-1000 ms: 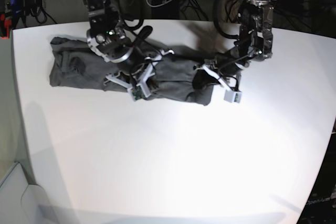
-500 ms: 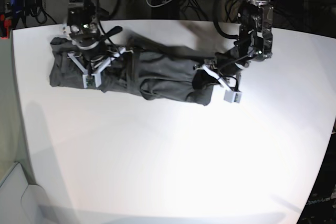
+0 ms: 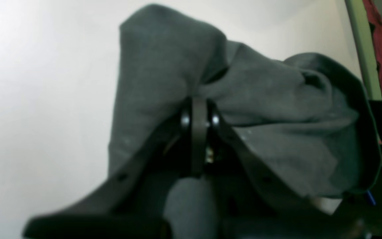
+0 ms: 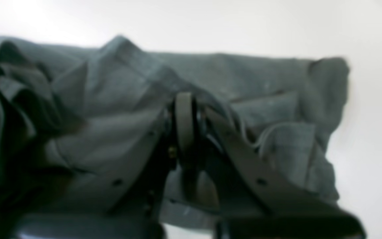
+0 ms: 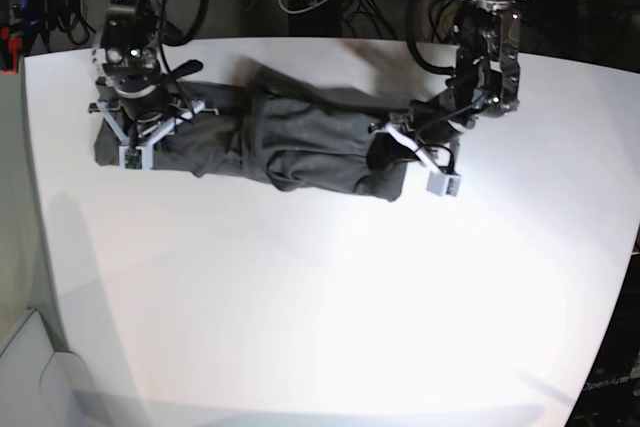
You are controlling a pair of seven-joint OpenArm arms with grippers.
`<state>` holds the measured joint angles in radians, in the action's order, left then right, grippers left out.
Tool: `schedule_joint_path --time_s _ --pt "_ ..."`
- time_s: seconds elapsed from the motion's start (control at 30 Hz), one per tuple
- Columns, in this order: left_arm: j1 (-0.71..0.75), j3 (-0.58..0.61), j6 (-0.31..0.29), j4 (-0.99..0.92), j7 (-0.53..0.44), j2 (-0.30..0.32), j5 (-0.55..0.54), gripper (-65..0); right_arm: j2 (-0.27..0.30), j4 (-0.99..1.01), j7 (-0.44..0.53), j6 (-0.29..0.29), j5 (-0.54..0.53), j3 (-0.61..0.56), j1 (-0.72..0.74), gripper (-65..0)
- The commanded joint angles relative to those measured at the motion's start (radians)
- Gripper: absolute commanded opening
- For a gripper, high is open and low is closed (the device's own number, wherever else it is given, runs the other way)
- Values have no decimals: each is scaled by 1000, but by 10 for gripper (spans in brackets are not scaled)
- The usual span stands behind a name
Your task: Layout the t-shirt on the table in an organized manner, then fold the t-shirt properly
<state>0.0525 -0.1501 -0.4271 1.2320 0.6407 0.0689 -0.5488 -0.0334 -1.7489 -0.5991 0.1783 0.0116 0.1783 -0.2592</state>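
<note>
Base view: the table is seen as a broad white top with rounded corners, brightly lit across its middle and bare over its near half. Behind its far edge a dark background is filled with tangled black cables, a blue object at the top edge and a small red light. A pale surface is visible past the table's left edge.

The t-shirt is laid as a long crumpled dark grey band across the far part of the table, bunched and creased rather than flat. The right gripper is placed at the band's left end in this view, and the left gripper at its right end.

In the left wrist view the left gripper's jaws are seen pressed together, with a fold of the grey cloth pinched between them and raised off the white surface; a pale green upright and something red are visible at the right edge. In the right wrist view, which is blurred, the right gripper's jaws are likewise closed, with the shirt's fabric gathered around the tips.
</note>
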Motion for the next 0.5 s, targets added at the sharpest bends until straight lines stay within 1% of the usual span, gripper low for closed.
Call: schedule_joint_path --time_s 0.0,0.17,0.23,0.3,0.37,0.47 --pt "37 -13 90 -14 97 21 128 -648 3 -29 21 -3 -6 0 7 -650" --pt "82 -85 86 68 98 19 128 -648 7 -32 21 -3 -6 0 8 -648" --pt "102 -98 90 113 106 21 128 -648 13 -30 21 -1 -6 -1 8 -632" --pt "111 -99 87 144 140 21 128 -648 13 -30 21 -1 -6 -1 8 -590" --pt "114 -125 84 170 166 21 128 -648 13 -30 20 -1 -6 0 8 -535" --pt "114 -156 83 180 186 19 128 -648 13 -32 20 -1 -6 2 7 -479"
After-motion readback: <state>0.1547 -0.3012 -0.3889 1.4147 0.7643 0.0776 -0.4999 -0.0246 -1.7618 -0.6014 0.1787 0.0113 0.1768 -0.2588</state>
